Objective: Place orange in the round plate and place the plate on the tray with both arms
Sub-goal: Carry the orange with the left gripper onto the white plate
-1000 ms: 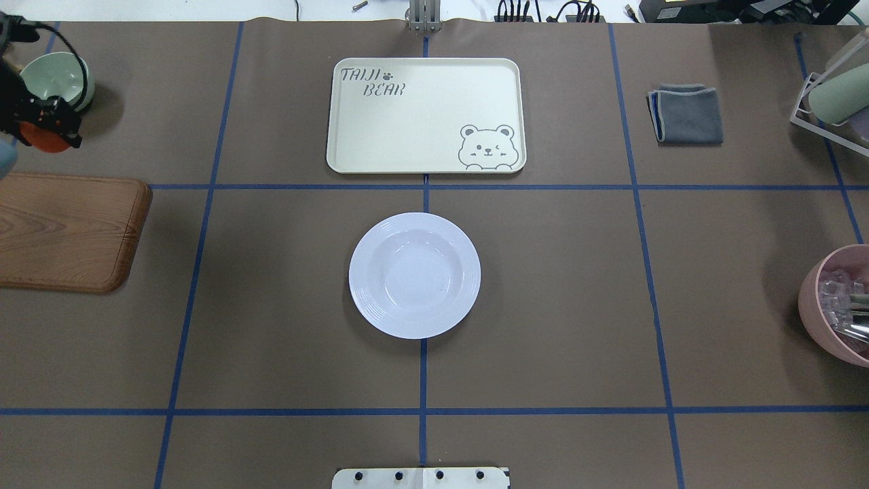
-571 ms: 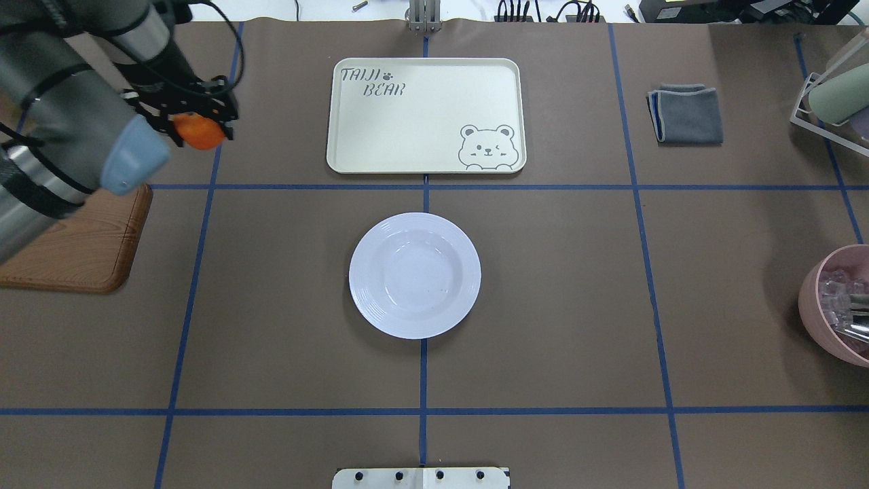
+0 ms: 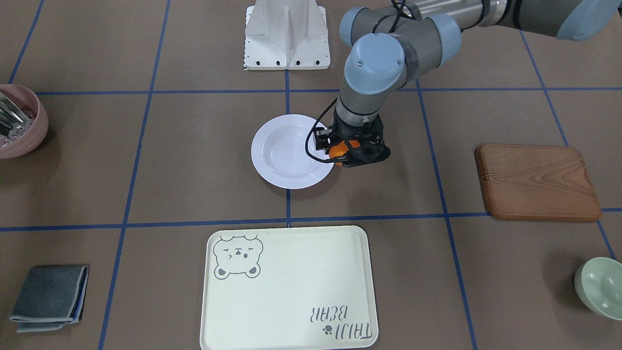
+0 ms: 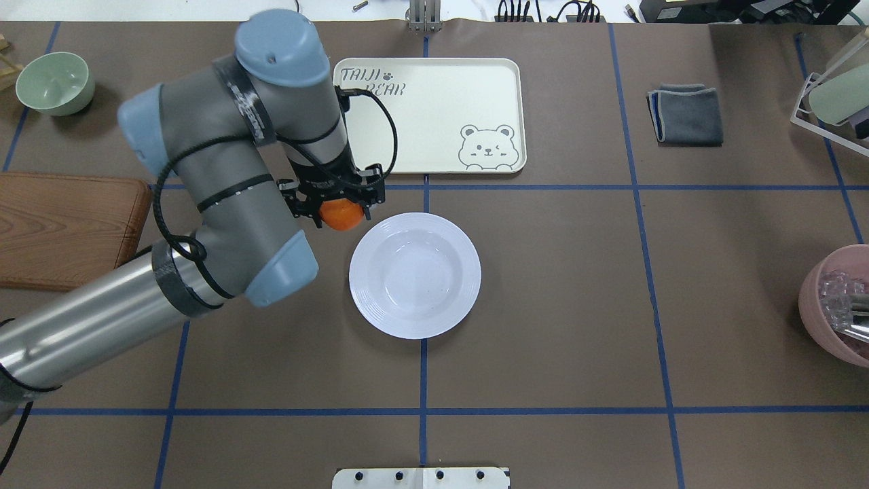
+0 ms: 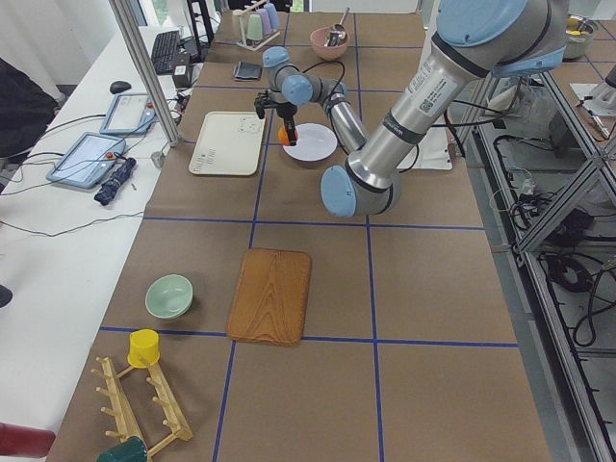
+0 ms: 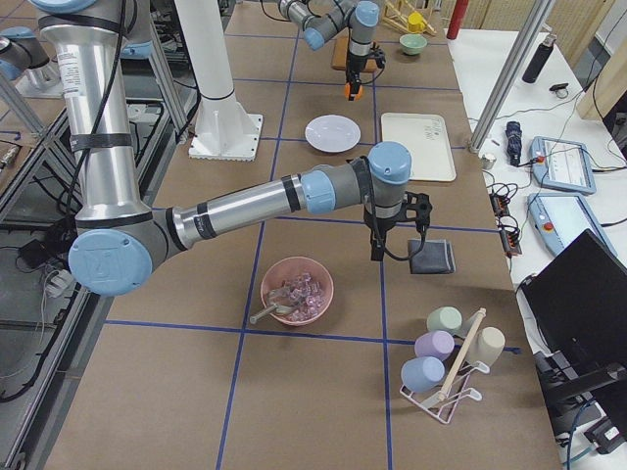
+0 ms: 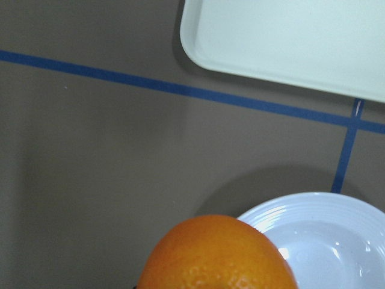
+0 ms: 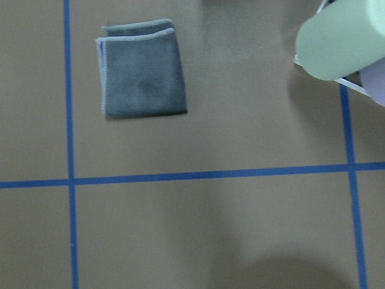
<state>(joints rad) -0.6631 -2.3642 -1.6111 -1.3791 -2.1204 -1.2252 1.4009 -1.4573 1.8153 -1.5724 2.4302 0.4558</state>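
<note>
plate: closest to the robot's base. The round plate [image 4: 415, 275] lies flat on the brown table cover, right on the centre tape line, sunken middle facing up. It's a circle, so no long axis to speak of.

orange: the orange [image 4: 343, 216] is just past the plate, at its far-left rim on the robot's side. The wrist cam has it overlapping the edge of the rim, not over the sunken middle. It's pretty much a ball, and I can't tell where the stem end points.

left gripper: the left gripper [image 4: 337, 202] points straight down, fingers clamped on the orange from either side. The pinch line runs roughly along the table's width. The orange looks carried clear of the table, going by the side views.

tray: further out, the tray [image 4: 421, 115] sits flat beyond the cross tape line, apart from the plate. Its long side runs across the table, left to right. The lettering is at the far-left corner and the bear face at the near-right, both upright from the robot's side.

right gripper: the right gripper [image 6: 376, 250] is way off to the right, hanging above the table near the folded grey cloth [image 4: 686, 114]. The right side cam catches it clearly, and its fingers are wide open.
</note>
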